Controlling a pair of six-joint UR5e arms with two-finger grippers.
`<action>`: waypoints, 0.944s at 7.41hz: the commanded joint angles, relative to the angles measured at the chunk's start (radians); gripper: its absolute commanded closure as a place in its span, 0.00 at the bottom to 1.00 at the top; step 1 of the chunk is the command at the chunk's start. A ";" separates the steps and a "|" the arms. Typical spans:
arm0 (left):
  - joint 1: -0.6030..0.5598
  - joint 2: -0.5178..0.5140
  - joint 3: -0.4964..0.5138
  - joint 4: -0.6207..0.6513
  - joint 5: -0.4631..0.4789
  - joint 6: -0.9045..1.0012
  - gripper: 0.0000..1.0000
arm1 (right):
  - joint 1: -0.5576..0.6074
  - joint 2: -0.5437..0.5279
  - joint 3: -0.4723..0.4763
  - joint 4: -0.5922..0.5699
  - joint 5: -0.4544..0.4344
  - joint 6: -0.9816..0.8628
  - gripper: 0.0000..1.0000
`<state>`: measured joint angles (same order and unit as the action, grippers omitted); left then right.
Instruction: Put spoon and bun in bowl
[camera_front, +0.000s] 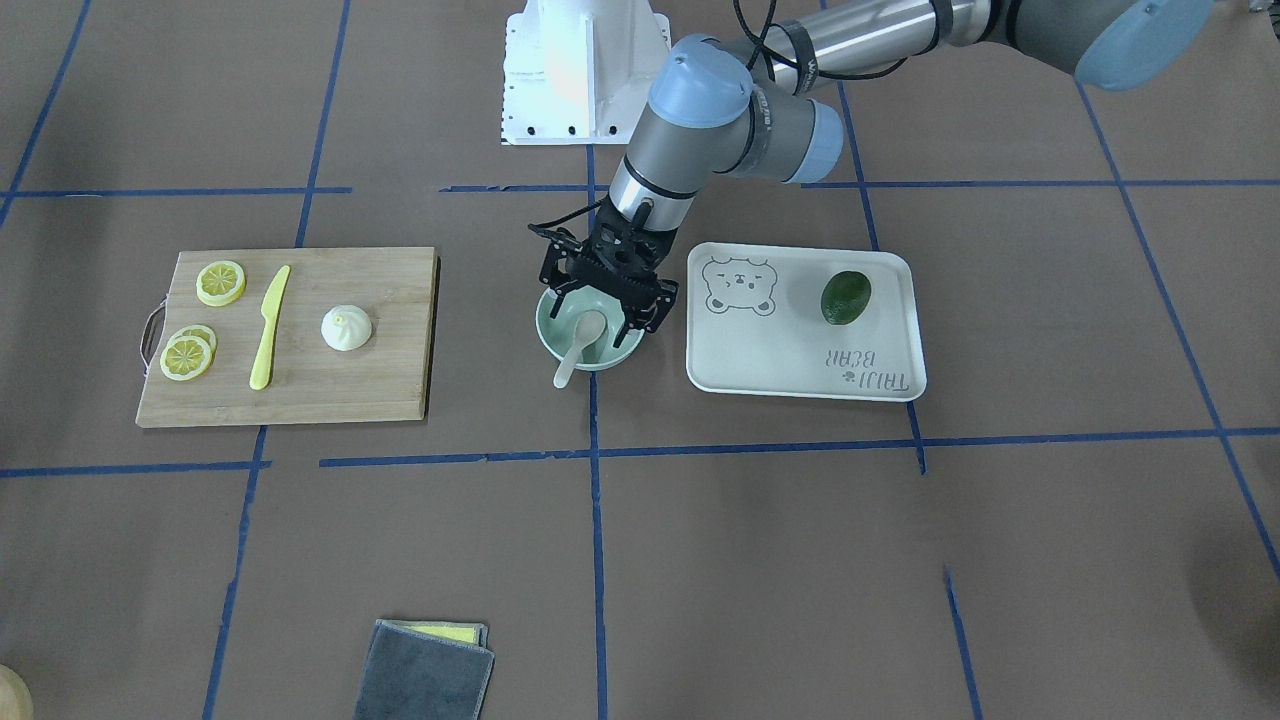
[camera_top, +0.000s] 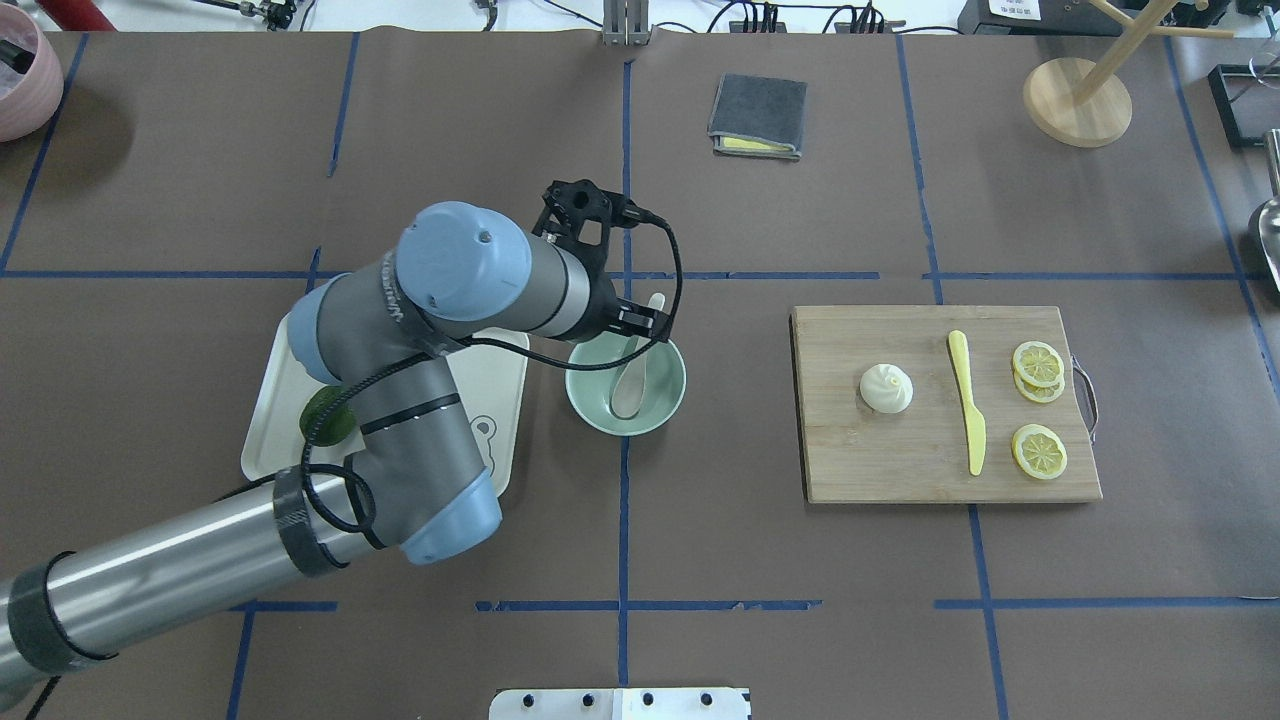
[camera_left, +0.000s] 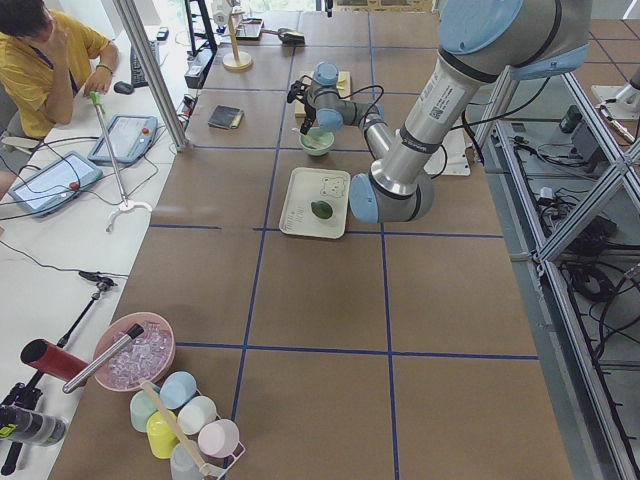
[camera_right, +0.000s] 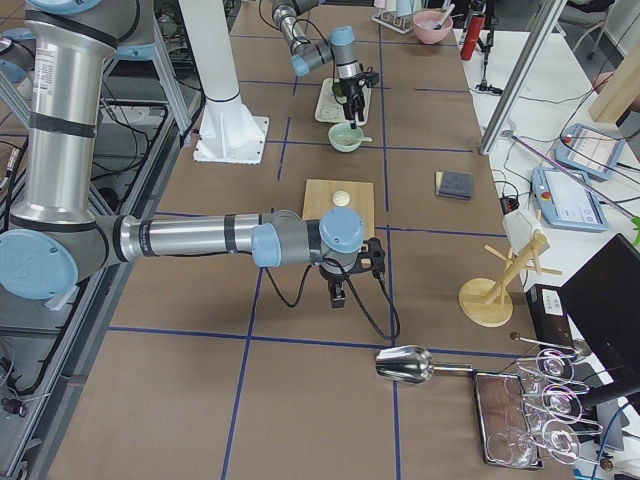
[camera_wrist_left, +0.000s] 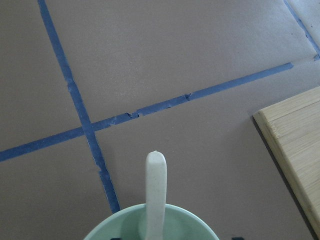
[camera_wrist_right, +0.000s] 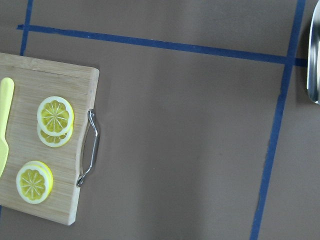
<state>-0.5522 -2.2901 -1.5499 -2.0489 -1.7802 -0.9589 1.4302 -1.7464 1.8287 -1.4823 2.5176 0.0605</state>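
My left gripper (camera_front: 603, 300) hangs spread right over the round pale mint-green bowl (camera_front: 620, 355), pinching nothing. The small pale beige plastic soup spoon (camera_front: 580, 345) lies directly beneath it, scoop down in the bowl and handle leaning out over the rim on the side away from my base.

That overhanging handle is the nearest risk, I judge. If I rise at a slant, a finger could catch it and flip the spoon out, or shove the light bowl across the bench. A bun set down on the scoop could also lever the handle up.

The small white steamed bun (camera_front: 346, 328) with the pinched top sits well off to this gripper's right on the wooden cutting board (camera_front: 330, 385), beside the yellow plastic knife (camera_front: 268, 328). It is round and probably soft, so a hard squeeze may dent it and an off-centre one may let it roll towards the knife. My two arms could also crowd each other over the bowl if this one lingers.

My right gripper (camera_right: 338, 300) shows only in the side views, small and dark, and I cannot tell whether it is spread or closed. Its wrist camera sees the board's handle end, not the bun. My left wrist camera cuts off my fingers, but from overhead the left gripper's spread fingers are in plain view
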 joint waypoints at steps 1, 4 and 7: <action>-0.148 0.124 -0.065 0.012 -0.002 0.034 0.20 | -0.133 0.007 0.004 0.223 -0.029 0.358 0.00; -0.273 0.326 -0.198 0.019 -0.010 0.241 0.20 | -0.576 0.185 0.012 0.518 -0.354 1.091 0.00; -0.412 0.495 -0.292 0.015 -0.200 0.434 0.18 | -0.716 0.342 0.020 0.299 -0.430 1.116 0.00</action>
<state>-0.8856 -1.8573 -1.8207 -2.0328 -1.8935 -0.6602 0.7738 -1.4748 1.8472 -1.0831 2.1098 1.1609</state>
